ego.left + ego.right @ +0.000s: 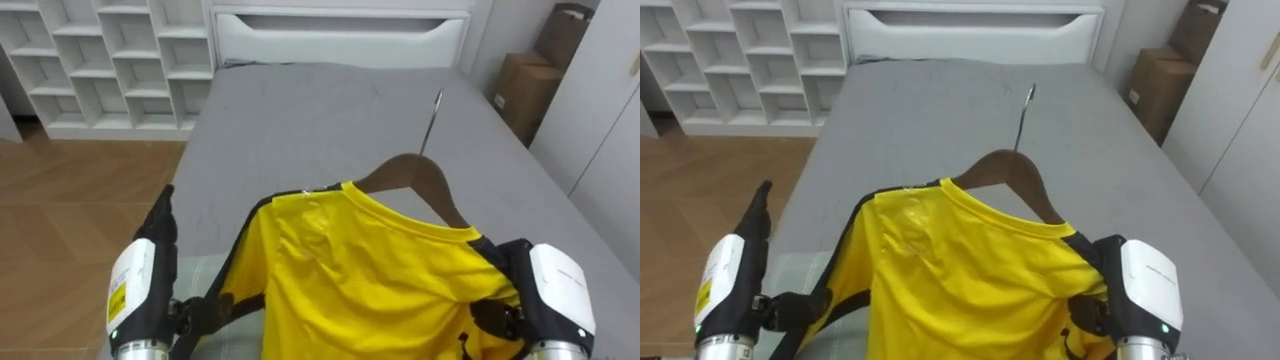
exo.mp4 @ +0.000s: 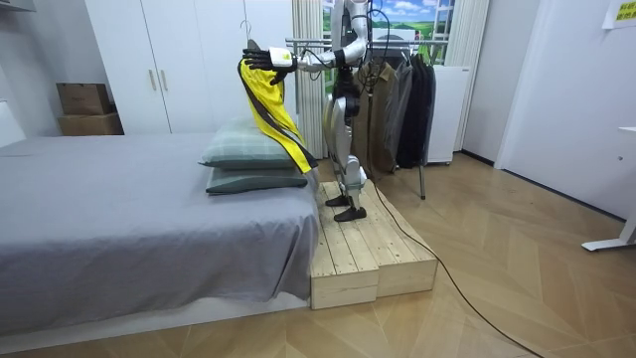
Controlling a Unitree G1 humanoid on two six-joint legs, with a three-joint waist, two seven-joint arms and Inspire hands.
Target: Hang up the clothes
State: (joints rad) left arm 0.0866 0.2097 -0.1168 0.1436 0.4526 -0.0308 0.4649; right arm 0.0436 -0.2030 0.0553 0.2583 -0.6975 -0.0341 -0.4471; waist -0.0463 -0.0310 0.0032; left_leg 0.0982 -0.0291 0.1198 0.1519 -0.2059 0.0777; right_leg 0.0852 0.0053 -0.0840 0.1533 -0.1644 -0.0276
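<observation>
A yellow shirt with black side trim hangs on a brown wooden hanger, whose metal hook points away from me over the bed. My left hand is at the shirt's left shoulder, its fingers open beside the black sleeve edge and one finger sticking up. At the right shoulder, my right hand has dark fingers pinching the cloth. In the room view I stand on a wooden platform at the foot of the bed and hold the shirt out at chest height over the pillows.
The grey bed stretches ahead to a white headboard. White cube shelves stand far left, cardboard boxes and a white wardrobe on the right. Behind me a clothes rack holds dark garments. Two pillows lie below the shirt.
</observation>
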